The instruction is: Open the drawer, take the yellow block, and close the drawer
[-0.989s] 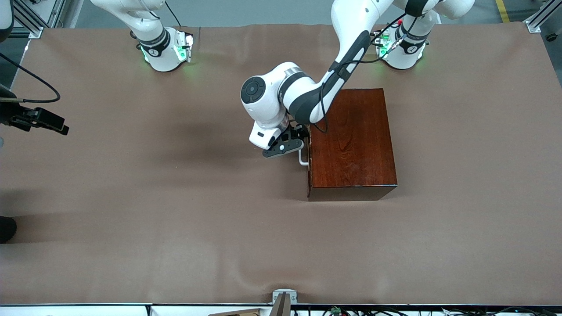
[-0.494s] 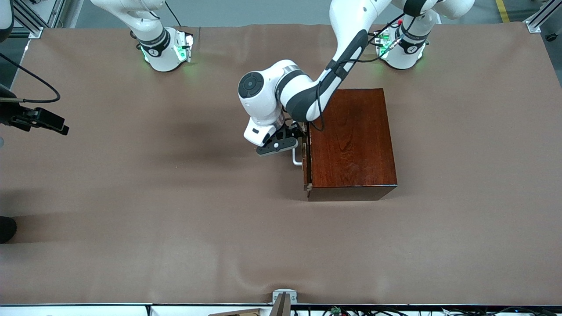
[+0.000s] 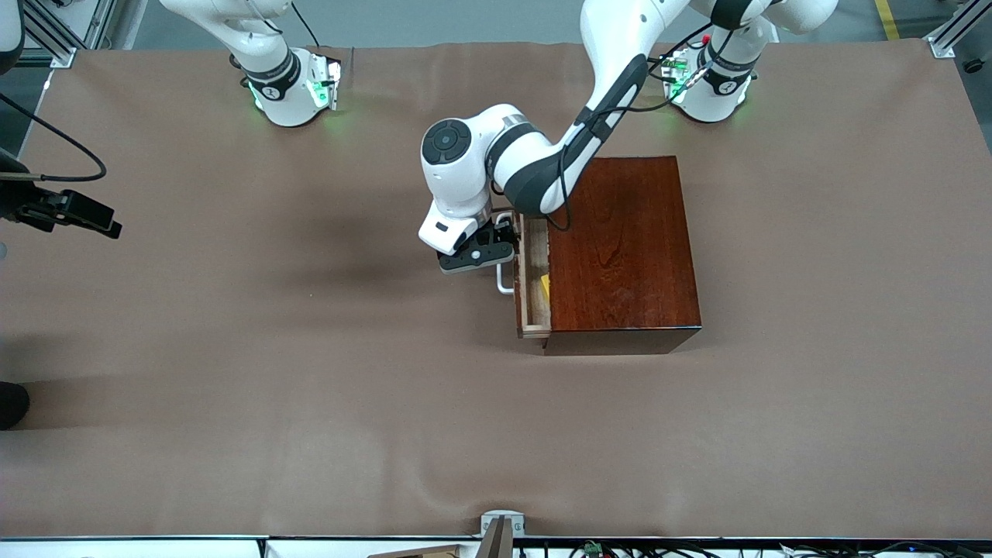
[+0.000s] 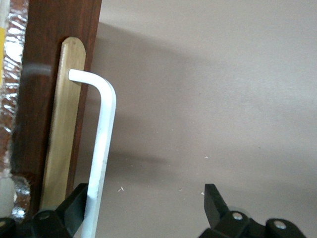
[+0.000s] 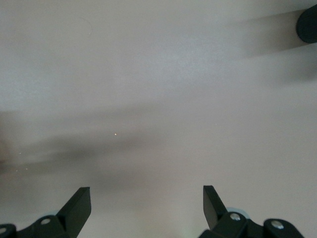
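The reddish-brown box point(image 3: 624, 248) stands toward the left arm's end of the table. Its drawer point(image 3: 533, 283) is pulled partly out, showing the pale-wood tray. A corner of the yellow block point(image 3: 545, 285) shows in the tray at the box's edge. My left gripper point(image 3: 484, 260) is open at the white handle point(image 3: 504, 280). In the left wrist view point(image 4: 146, 198) the handle bar point(image 4: 101, 148) lies against one finger point(image 4: 74, 206), the other finger standing well apart. My right gripper point(image 3: 105, 225) waits open and empty over the right arm's end of the table, with nothing between its fingers point(image 5: 147, 198).
Brown cloth point(image 3: 310, 372) covers the table. Both arm bases stand along its edge farthest from the front camera. A small metal bracket point(image 3: 500, 527) sits at the table edge nearest that camera.
My left gripper has moved toward the right arm's end with the handle, and the drawer has slid out of the box. The tray and the yellow block now show.
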